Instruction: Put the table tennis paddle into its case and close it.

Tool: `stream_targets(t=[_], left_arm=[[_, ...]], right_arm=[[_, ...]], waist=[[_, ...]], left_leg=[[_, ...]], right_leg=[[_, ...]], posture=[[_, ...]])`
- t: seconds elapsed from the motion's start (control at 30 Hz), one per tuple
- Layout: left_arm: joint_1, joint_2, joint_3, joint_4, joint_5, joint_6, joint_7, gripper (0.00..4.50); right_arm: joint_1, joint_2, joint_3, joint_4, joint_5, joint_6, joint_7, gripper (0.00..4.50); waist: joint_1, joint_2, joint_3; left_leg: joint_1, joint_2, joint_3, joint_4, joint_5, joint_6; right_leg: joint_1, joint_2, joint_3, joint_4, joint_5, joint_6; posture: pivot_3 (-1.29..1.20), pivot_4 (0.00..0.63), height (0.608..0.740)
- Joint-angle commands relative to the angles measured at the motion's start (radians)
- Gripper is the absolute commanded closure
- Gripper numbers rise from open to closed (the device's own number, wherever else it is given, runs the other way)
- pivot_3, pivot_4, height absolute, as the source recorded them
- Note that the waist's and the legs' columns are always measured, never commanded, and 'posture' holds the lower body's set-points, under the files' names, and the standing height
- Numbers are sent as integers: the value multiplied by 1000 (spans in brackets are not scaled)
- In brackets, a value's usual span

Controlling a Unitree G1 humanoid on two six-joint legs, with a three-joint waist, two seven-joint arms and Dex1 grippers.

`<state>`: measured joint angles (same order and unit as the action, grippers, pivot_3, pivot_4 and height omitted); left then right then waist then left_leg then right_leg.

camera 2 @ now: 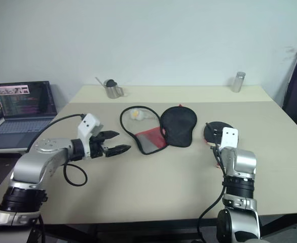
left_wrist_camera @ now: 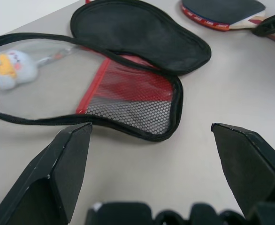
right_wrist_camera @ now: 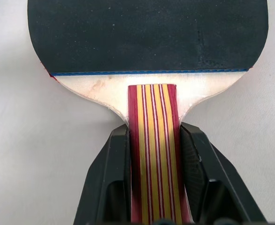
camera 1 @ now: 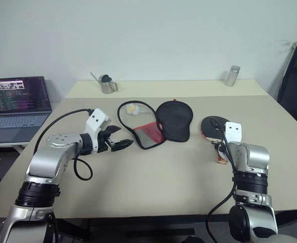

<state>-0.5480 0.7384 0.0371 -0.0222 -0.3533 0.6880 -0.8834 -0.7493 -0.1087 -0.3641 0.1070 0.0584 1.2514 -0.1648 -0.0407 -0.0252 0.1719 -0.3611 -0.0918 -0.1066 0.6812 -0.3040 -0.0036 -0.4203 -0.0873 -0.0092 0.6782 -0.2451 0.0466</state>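
right tool [right_wrist_camera: 154, 154] clamps paddle handle [right_wrist_camera: 154, 140]

1. A wide beige table [camera 1: 153, 187] takes up the middle of the scene.
2. A plain pale wall [camera 1: 148, 35] stands behind it, at twelve o'clock.
3. At nine o'clock, an open laptop [camera 1: 17, 104] with a lit screen rests on a lower side surface.
4. At three o'clock, a black chair [camera 1: 296, 83] stands by the table's edge.
5. Light is soft and even.

Matt black rubber and striped wood on the table tennis paddle [right_wrist_camera: 147, 37], mesh and cloth case [left_wrist_camera: 128, 93], smooth matt table [camera 1: 163, 177]
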Motion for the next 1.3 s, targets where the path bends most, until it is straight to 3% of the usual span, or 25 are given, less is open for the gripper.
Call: stream_targets(t=[0.03, 0.33, 0.47, 0.7, 0.9, 1.3], left_arm=[[-3, 19, 39, -38, -11, -10, 8, 42], [0, 24, 51, -33, -9, -12, 15, 42], [-3, 16, 48, -30, -6, -15, 23, 42], [35, 15, 61, -78, -18, 7, 43, 42], [94, 30, 109, -165, -44, 62, 76, 42], [164, 55, 159, -280, -87, 142, 123, 42]], right_arm=[[-59, -24, -20, 37, -4, -40, -22, 3429], [-265, -48, -5, 102, 14, -91, -32, 3429], [-475, -4, 10, 416, 26, -320, -37, 3429], [-666, 95, 33, 924, 25, -711, -15, 3429], [-686, 162, 39, 1129, 30, -878, -14, 3429], [-646, 183, 59, 1203, 18, -957, -30, 3429]], waist=[[0, 0, 0], [-5, 7, 5], [-18, 7, 5], [-30, 7, 5], [-40, 7, 5], [-43, 7, 5]], left_leg=[[0, 0, 0, 0, 0, 0], [-6, 1, 2, -5, 3, -4], [-8, 1, 3, -6, 2, -4], [-18, 2, 5, -6, 3, -5], [-22, 1, 2, -5, 3, -5], [-21, 1, 1, -5, 3, -5]], right_leg=[[0, 0, 0, 0, 0, 0], [-9, 0, 1, -1, -1, -1], [-11, 0, 1, -4, -2, -2], [-22, 0, 2, -2, -2, -2], [-22, -1, 0, -5, -2, -2], [-22, 0, 0, -3, -2, -2]], posture=[[0, 150, 740], [0, 150, 740], [0, 150, 740], [0, 150, 740], [0, 150, 740], [0, 150, 740]])
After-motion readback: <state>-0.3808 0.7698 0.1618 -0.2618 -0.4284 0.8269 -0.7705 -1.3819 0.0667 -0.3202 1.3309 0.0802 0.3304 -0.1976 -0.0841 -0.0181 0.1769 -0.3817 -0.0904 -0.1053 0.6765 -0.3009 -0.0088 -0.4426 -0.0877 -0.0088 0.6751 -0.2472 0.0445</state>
